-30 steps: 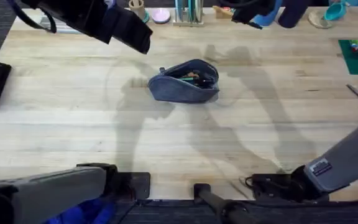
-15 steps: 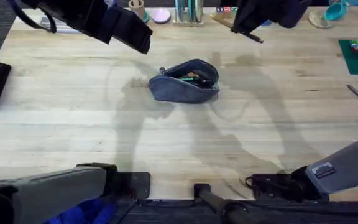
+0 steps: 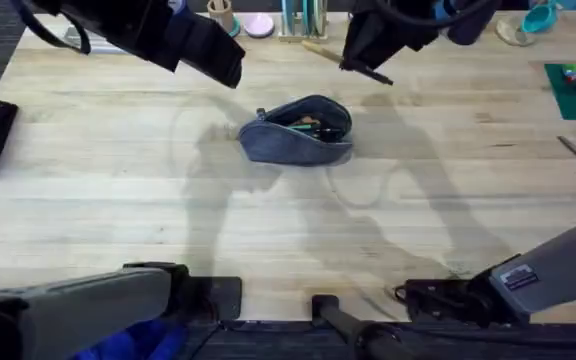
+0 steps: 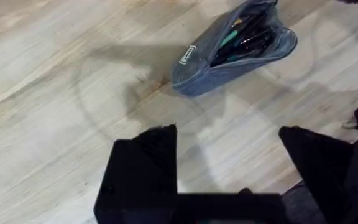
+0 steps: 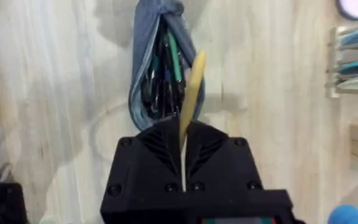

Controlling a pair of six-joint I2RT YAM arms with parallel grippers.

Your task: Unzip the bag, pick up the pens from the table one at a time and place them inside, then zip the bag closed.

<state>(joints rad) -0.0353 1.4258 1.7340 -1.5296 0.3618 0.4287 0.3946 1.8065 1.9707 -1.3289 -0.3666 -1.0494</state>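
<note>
Now the right jaws clamp the yellow pen, poised near the unzipped bag; left jaws gape wide.

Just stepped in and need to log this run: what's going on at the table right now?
The right hand is shut on the yellow pen and hangs above the far side of the table, near the bag. The bag lies unzipped mid-table with pens already inside it. The left hand is open and holds nothing, hovering off to the bag's left. The bag is not yet zipped.
</note>
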